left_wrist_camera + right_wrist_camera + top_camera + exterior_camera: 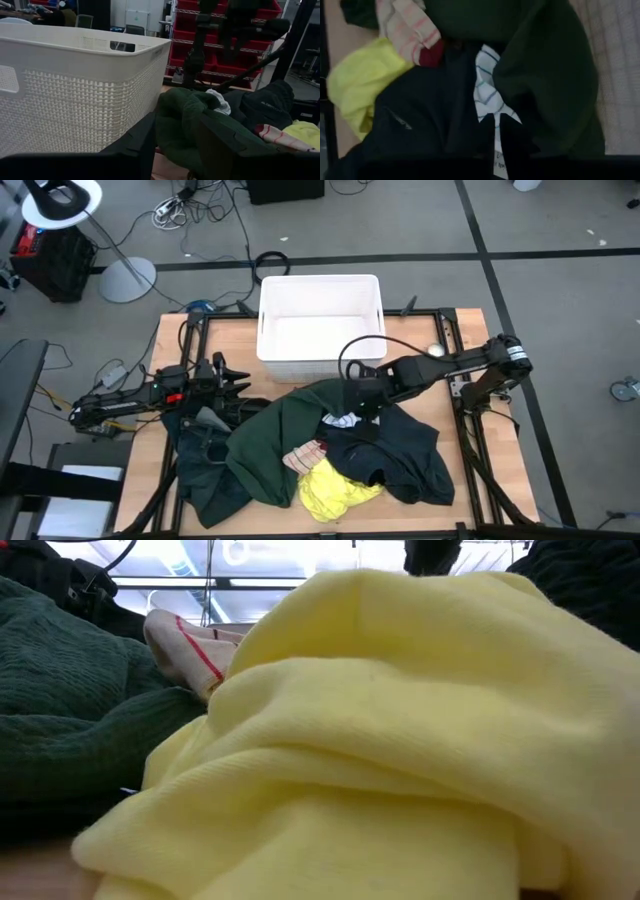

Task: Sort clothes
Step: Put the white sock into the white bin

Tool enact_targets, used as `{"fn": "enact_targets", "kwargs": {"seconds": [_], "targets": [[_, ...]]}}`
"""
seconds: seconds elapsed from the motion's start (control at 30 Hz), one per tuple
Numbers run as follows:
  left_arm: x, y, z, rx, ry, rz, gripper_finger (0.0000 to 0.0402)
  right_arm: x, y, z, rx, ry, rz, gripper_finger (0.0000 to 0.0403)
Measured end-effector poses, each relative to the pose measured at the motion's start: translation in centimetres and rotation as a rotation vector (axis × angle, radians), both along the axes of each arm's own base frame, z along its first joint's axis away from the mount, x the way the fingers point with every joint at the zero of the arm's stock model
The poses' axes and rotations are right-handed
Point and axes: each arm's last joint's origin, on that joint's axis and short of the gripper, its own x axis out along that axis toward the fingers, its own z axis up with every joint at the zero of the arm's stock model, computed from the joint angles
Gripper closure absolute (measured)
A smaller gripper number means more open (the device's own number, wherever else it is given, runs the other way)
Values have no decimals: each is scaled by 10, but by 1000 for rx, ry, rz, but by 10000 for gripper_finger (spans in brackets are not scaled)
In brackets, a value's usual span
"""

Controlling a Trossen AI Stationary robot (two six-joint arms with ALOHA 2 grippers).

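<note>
The clothes lie heaped on the wooden table in front of the white bin (372, 320). There is a dark green garment (270, 442), a dark navy one (405, 452), a yellow piece (335, 488), a pale pink striped piece (305, 457), a maroon bit (431, 55) and a white-grey striped piece (342, 420). My right gripper (357, 408) is raised above the middle of the heap, shut on the white striped piece (487, 95). My left gripper (240, 387) is open at the heap's left edge, and a fold of the green garment (177, 120) lies beyond its fingers. My right gripper pinches the white striped piece by a narrow tip (496, 125) between its two dark fingers, coming slanting down from the table's right. The rest of the piece lies slack on the navy and green garments. My left gripper: I cannot tell whether its open fingers touch the green fold.
The white bin (75, 90) stands at the table's far middle, close beside my left gripper. The yellow piece (400, 740) fills the low view. Black frame rails run along the table's left and right sides (470, 420). Bare wood shows at the near left and right corners.
</note>
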Motion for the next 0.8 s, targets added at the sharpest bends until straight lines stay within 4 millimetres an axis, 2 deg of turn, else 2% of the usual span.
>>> {"fn": "enact_targets", "kwargs": {"seconds": [0.23, 0.43, 0.57, 0.8], "targets": [[0, 0, 0, 0, -1, 0, 264, 2, 1, -29, 24, 21, -46, 288], [0, 0, 0, 0, -1, 0, 264, 7, 7, -54, -5, -43, 59, 238], [0, 0, 0, 0, 0, 0, 264, 9, 9, -73, -41, -91, 150, 224], [0, 0, 0, 0, 0, 0, 264, 7, 2, -94, -49, -84, 138, 232]]}}
